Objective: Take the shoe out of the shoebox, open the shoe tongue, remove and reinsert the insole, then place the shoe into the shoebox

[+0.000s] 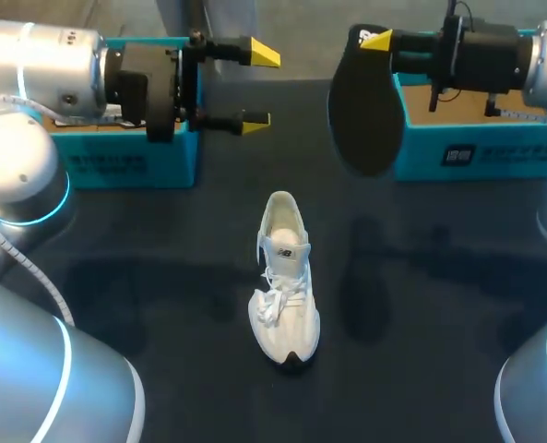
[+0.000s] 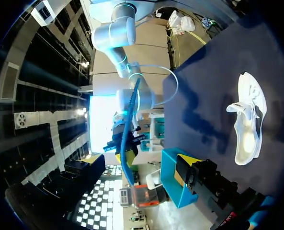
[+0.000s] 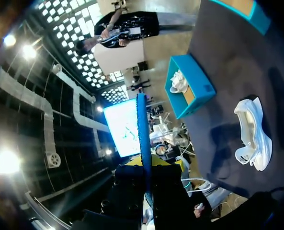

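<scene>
White shoe (image 1: 285, 277) sits upright; black insole (image 1: 365, 111) held aloft.

Nothing can be read: the dark print on the left shoebox (image 1: 125, 166) and right shoebox (image 1: 481, 152) is too small.

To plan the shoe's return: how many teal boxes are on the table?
2. One teal box is at the far left, behind the left gripper; the other at the far right, behind the right gripper holding the insole.

Head view: fixed, high behind the robot, looking down on the desk (image 1: 144, 268). Left wrist view looks toward 3 o'clock and right wrist view toward 9 o'clock, both raised well above the desk. All three share the shoe (image 1: 285, 277).
</scene>
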